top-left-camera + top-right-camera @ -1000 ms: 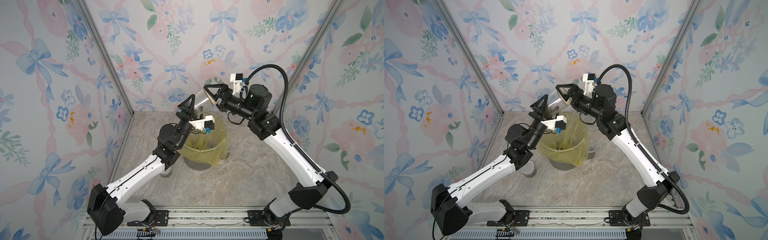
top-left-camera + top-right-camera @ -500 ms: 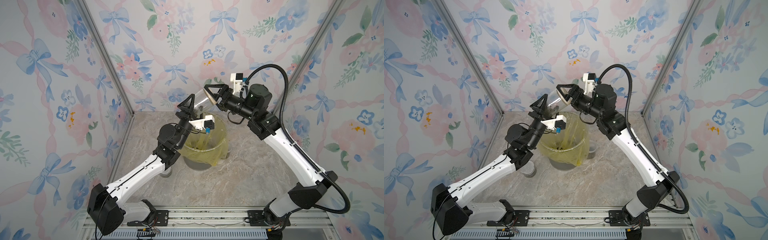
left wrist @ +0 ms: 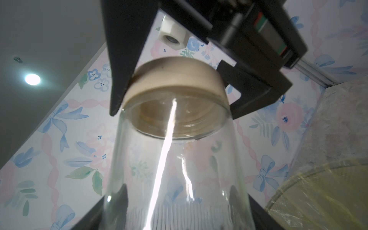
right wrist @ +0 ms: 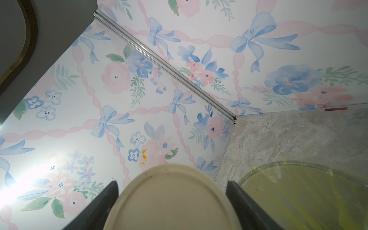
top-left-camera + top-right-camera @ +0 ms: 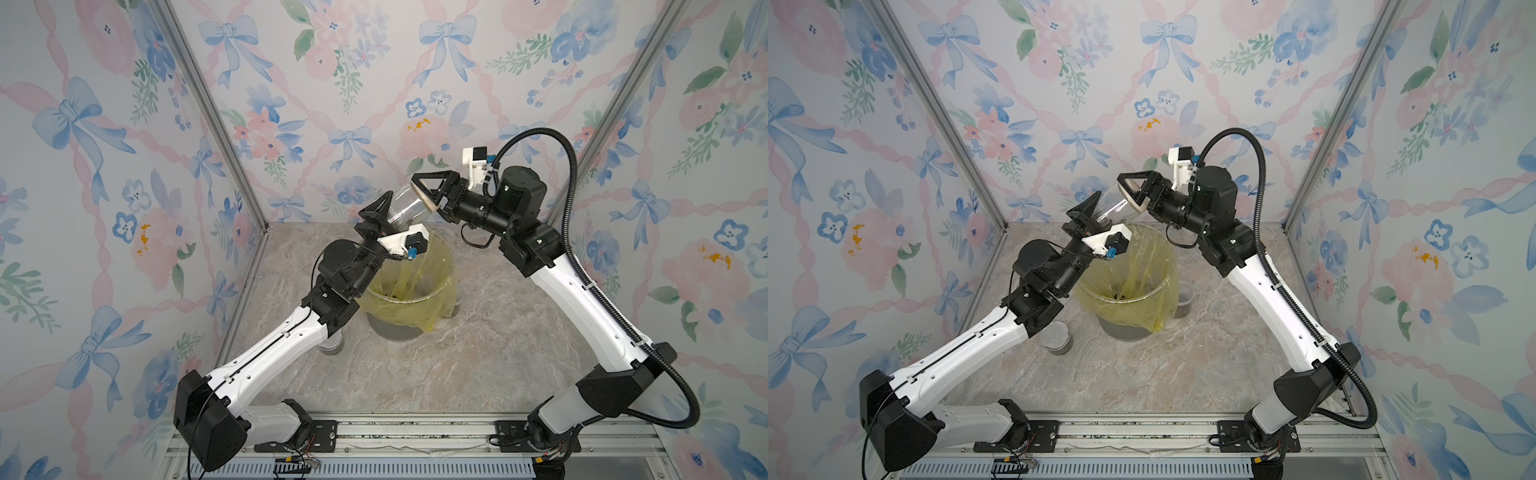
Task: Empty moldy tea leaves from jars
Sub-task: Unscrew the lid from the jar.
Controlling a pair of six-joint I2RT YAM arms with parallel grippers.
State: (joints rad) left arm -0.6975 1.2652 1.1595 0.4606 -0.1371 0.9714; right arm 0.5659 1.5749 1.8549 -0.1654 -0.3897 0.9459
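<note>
I am seeing a small jar (image 5: 1054,336) standing on the counter (image 5: 1183,374) at the left. My left tool (image 5: 384,214) is grasping the ribbed jar (image 5: 409,208) in the air. My right tool (image 5: 430,195) is clenching its tan lid (image 3: 175,79). Tea leaves (image 5: 1121,296) are lying in the yellow-lined bin (image 5: 1142,316). Another jar (image 5: 1183,297) is standing just right of the bin.

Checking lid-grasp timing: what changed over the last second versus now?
The right gripper appears to have closed its jaws onto the tan lid; they now pinch its rim. Nothing was let go. Unchanged: the left gripper holds the ribbed jar tilted above the yellow-lined bin and the lid sits on the jar. Both arms have shifted slightly, and the left wrist has turned.
</note>
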